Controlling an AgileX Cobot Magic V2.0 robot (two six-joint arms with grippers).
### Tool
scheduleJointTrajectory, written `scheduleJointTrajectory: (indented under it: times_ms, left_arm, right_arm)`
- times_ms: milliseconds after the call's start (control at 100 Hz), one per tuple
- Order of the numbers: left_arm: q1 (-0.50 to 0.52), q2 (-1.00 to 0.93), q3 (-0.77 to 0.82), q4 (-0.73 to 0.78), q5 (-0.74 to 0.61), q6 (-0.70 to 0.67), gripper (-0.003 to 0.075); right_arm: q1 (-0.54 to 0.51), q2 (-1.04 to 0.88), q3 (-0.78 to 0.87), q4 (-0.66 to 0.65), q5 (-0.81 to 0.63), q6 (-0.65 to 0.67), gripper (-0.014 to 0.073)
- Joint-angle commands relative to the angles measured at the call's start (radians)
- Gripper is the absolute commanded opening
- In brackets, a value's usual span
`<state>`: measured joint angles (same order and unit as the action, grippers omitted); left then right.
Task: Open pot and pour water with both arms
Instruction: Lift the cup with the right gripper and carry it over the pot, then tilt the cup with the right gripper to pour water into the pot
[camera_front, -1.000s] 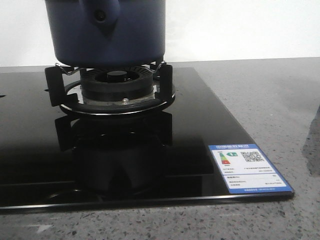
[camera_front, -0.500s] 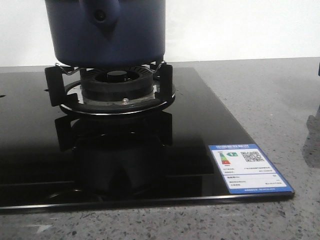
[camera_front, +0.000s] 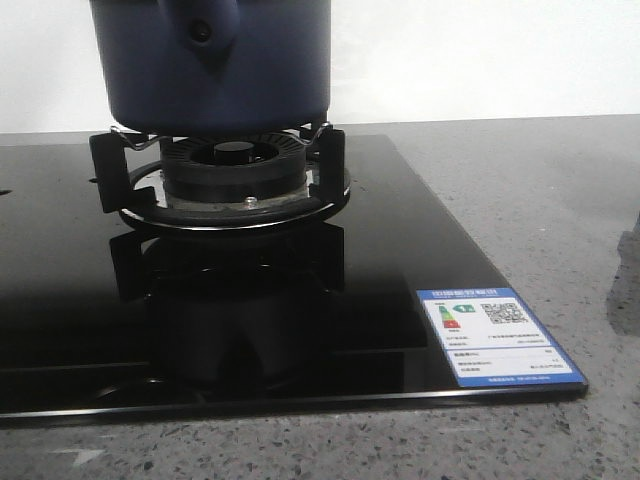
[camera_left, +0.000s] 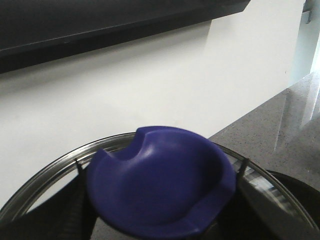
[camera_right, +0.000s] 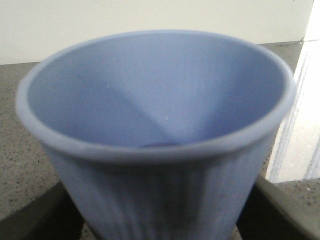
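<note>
The glossy black glass cooktop (camera_front: 400, 250) lies on a speckled grey stone counter (camera_front: 540, 190). On its black metal burner stand (camera_front: 225, 185) sits the large dark navy-blue round pot (camera_front: 215, 65), handle facing the camera. The left gripper (camera_left: 160, 220) pinches the blue knob (camera_left: 160, 180) of a glass lid (camera_left: 60, 165). The right gripper (camera_right: 160, 220) clasps a pale blue ribbed cup (camera_right: 155, 135) between its fingers (camera_right: 280, 210).

A kitchen: gas burner (camera_front: 235, 165) on a black glass hob (camera_front: 400, 250), set in speckled stone countertop (camera_front: 530, 190).
</note>
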<state>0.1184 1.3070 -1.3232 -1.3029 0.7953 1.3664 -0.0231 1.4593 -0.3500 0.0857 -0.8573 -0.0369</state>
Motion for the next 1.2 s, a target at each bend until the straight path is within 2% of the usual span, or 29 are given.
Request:
scheduleJointTrajectory:
  times_ms: [0,180,330,470,680,870,1190]
  left_arm:
    - [0.004,-0.040,-0.039,-0.086,-0.022,-0.013,0.0349]
    - [0.004,-0.040,-0.039,-0.084,-0.027,-0.013,0.0349]
    - [0.004,-0.040,-0.039,-0.081,-0.029,-0.013,0.0349]
    - [0.004,-0.040,-0.039,-0.081,-0.031,-0.013,0.0348]
    - [0.004,-0.040,-0.039,-0.081,-0.047,-0.013,0.0349]
    - [0.004,-0.040,-0.039,-0.081,-0.047,-0.013,0.0348]
    - [0.004,-0.040,-0.039,-0.081,-0.047,-0.013,0.0349]
  right_arm:
    - [-0.003,-0.025,-0.026,-0.010,-0.095,-0.007,0.0419]
    - [0.000,-0.059,-0.026,-0.026,-0.085,-0.007,0.0419]
    - [0.000,-0.158,-0.026,-0.044,-0.042,-0.007,0.0419]
    - [0.000,-0.250,-0.070,-0.086,0.107,-0.007,0.0419]
    - [0.012,-0.340,-0.223,-0.193,0.394,-0.007,0.0419]
    - [0.088,-0.348,-0.385,-0.220,0.592,-0.007,0.0420]
    - [0.268,-0.311,-0.577,-0.347,0.743,-0.007,0.0420]
